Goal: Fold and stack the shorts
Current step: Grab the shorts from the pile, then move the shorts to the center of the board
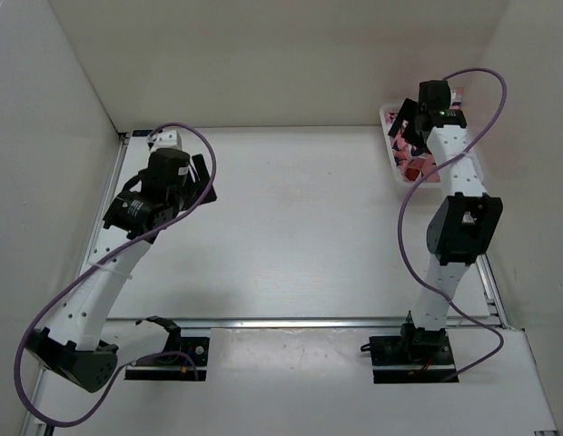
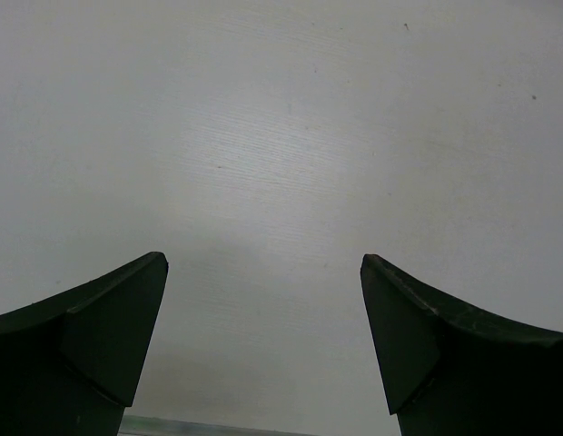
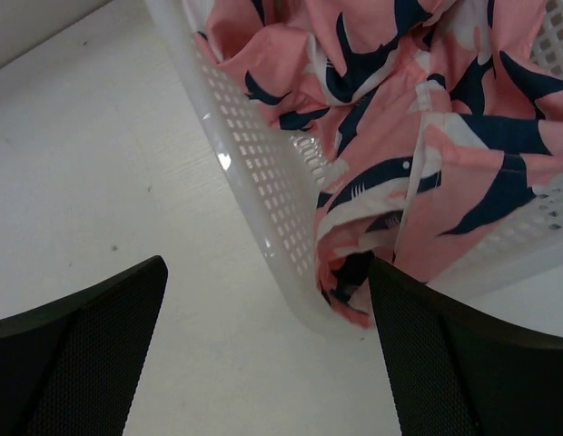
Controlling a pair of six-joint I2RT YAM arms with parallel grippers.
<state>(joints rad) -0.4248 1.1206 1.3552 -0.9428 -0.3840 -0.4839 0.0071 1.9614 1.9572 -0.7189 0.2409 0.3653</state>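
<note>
The left wrist view shows only the table (image 2: 281,136); the left gripper (image 2: 263,262) gapes wide, holding nothing. The right wrist view shows the shark print on one pair of shorts (image 3: 418,136), crumpled in one white basket (image 3: 263,173). The right gripper (image 3: 265,263) stands wide beside them, holding nothing.

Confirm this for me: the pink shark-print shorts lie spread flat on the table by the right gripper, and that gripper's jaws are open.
Not quite. The shorts are not spread flat on the table: they lie crumpled in the white mesh basket, as the right wrist view shows. The rest holds: the right gripper is by them, with its jaws open.
</note>
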